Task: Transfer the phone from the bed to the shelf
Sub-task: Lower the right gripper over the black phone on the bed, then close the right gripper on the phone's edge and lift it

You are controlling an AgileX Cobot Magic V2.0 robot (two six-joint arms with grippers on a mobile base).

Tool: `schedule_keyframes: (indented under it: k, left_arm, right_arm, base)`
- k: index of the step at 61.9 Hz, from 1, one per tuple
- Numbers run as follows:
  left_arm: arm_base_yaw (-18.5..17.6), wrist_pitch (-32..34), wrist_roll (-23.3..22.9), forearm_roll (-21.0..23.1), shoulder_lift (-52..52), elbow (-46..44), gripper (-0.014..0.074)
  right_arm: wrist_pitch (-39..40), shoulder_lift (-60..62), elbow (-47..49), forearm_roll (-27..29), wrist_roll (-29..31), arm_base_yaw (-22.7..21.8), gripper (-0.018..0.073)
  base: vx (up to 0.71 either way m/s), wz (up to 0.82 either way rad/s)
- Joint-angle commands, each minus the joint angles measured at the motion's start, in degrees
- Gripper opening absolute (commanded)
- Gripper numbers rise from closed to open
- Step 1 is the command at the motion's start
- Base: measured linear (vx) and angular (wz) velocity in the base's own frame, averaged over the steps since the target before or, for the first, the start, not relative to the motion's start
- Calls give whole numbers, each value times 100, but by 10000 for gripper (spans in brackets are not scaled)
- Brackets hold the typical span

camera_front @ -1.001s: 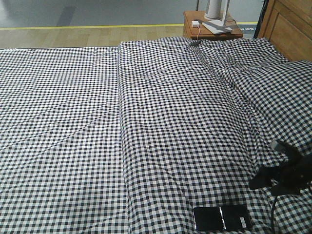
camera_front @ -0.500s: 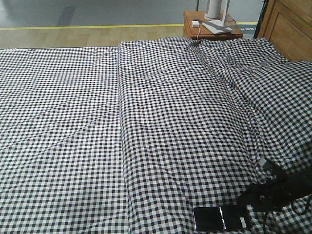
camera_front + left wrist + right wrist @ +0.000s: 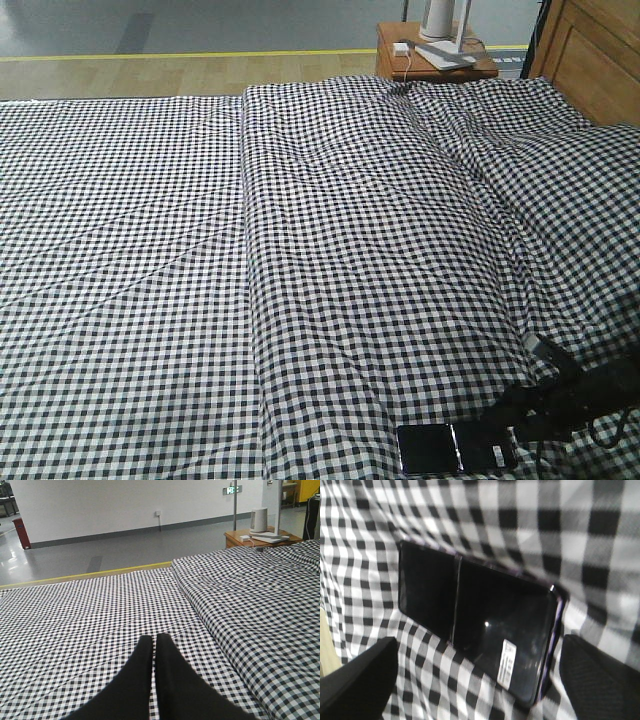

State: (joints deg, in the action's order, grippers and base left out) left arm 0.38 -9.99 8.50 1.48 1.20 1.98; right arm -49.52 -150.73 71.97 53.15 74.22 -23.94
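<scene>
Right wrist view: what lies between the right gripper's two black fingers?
Only the thin glossy black phone with a white sticker, flat on the black-and-white checked bed; the open right gripper straddles it. Right wrist view shows this.

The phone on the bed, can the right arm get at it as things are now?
Probably yes. The right hand is open with a finger either side of the phone, which lies flat on the bed with nothing over it.

White wall [image 3: 100, 502], grey skirting [image 3: 125, 531], glossy grey floor [image 3: 65, 555]; yellow line [image 3: 85, 573] edging pale wood flooring [image 3: 150, 75]; brown nightstand [image 3: 234, 539] at far right, topped with white cylinder [image 3: 258, 520].
</scene>
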Motion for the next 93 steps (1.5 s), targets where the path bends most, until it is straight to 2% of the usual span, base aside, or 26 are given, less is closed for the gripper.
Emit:
schedule_keyframes:
  k: [1, 36, 47, 59, 74, 84, 93]
  left_arm:
    - [-35, 442, -33, 52, 29, -132, 1]
    - [-35, 442, -33, 52, 29, -132, 1]
    - [-35, 442, -33, 52, 29, -132, 1]
    - [-35, 442, -33, 52, 29, -132, 1]
    - [-35, 442, -33, 52, 29, -132, 1]
    - [-35, 442, -33, 52, 29, -132, 1]
    - [-35, 442, -33, 52, 29, -132, 1]
  right_arm:
    - [-481, 247, 200, 161, 19, -33, 608]
    - [-819, -287, 380, 217, -1, -33, 594]
    - [-1097, -474, 380, 512, 116, -33, 594]
    - [-1726, -730, 380, 1260, 458, -33, 594]
    - [-1847, -843, 380, 1351, 557, -21, 591]
    - [-1847, -843, 380, 1351, 581, -21, 526]
    - [-1847, -843, 380, 1351, 720, -21, 355]
  base:
    - [0, 0]
    - [0, 0]
    - [0, 0]
    - [0, 0]
    - [0, 0]
    - [0, 0]
    - [0, 0]
